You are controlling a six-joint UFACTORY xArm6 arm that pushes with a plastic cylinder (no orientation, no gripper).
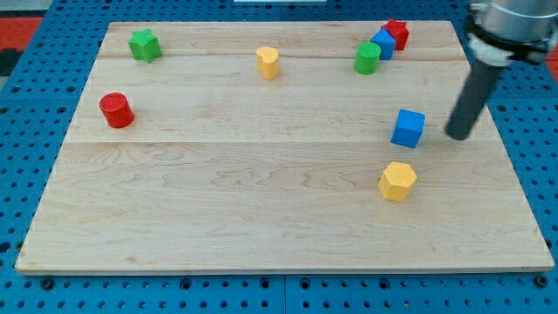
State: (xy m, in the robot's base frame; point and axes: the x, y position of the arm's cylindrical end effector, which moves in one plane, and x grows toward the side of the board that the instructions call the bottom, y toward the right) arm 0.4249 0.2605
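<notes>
My tip (458, 135) rests on the board at the view's right, just right of a blue cube (407, 128), with a small gap between them. A yellow hexagonal block (398, 181) lies below and left of the cube. Toward the view's top right, a green cylinder (368, 58), a blue block (383, 44) and a red block (397, 33) sit bunched together in a diagonal row.
A yellow block (268, 62) sits at the top middle, a green star-shaped block (144, 44) at the top left, and a red cylinder (116, 111) at the left. The wooden board (261, 209) lies on a blue perforated table.
</notes>
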